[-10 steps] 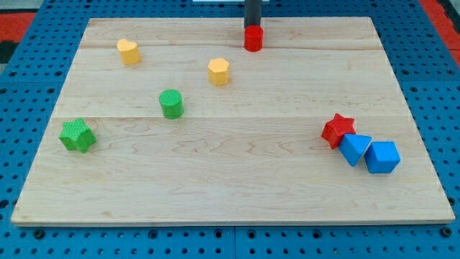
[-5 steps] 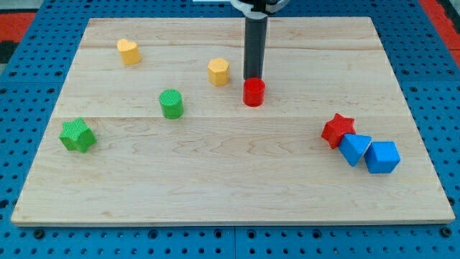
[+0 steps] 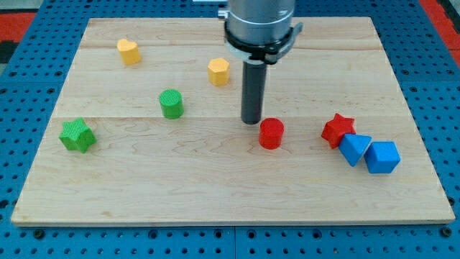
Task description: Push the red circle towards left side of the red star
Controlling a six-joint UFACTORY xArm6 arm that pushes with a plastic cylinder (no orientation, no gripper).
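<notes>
My tip — just beside red circle

Robot lab bench.
A pale wooden board lies on a blue perforated metal table, under a grey robot arm.

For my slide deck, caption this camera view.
My tip sits just upper-left of the red circle, left of the red star.

red circle: left of the red star, apart from it
my tip: just beside the circle's far left
</notes>
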